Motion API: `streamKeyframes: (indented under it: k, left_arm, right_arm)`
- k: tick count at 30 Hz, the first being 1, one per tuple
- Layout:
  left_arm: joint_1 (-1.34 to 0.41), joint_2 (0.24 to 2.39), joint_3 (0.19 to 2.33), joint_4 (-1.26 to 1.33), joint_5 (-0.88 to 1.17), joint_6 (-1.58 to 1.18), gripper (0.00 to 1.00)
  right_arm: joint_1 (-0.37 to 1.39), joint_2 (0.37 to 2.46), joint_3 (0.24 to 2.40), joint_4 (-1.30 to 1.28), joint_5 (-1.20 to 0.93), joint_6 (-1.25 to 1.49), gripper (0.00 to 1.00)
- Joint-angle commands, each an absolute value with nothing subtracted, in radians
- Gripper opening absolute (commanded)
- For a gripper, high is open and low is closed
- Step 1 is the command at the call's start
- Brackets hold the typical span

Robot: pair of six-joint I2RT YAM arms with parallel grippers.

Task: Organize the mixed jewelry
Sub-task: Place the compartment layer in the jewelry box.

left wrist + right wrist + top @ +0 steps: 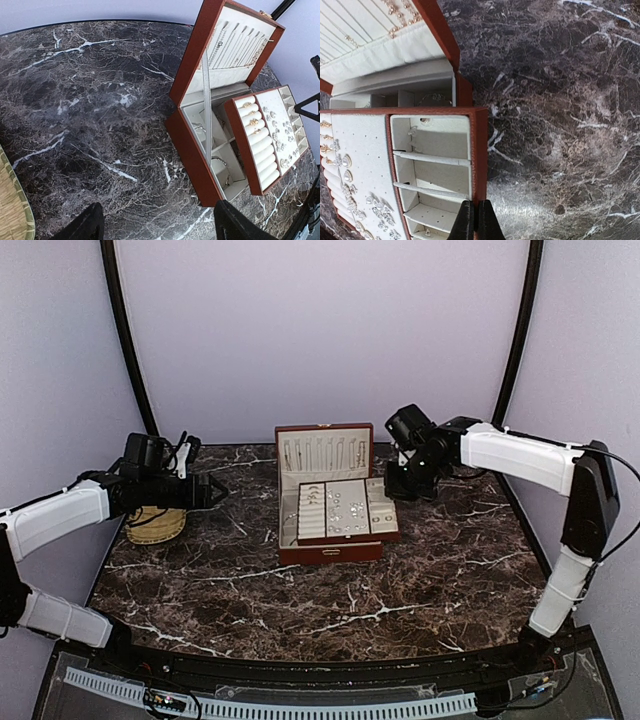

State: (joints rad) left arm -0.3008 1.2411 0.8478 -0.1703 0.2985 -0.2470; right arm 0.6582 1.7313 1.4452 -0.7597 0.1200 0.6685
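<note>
My left gripper gapes left of the wooden box. My right gripper, pinched together, holds the right edge of its tray

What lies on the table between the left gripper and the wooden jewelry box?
Nothing but bare marble table: the stretch from the left gripper to the wooden box is empty, as the top external and left wrist views both show.
</note>
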Motion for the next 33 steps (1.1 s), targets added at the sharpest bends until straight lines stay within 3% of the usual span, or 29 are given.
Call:
streamKeyframes:
  k: [1,33]
  left_arm:
    - [-0.296,1.213,0.859,-0.19,0.31,-0.23,0.78]
    - [-0.296,1.204,0.862,-0.198,0.323,-0.23,0.78]
  right_arm:
    - [0.651,1.827,1.583,-0.787,0.139,0.679,0.0]
    - [0.684,2.055,1.842,-0.97,0.08,0.627,0.0]
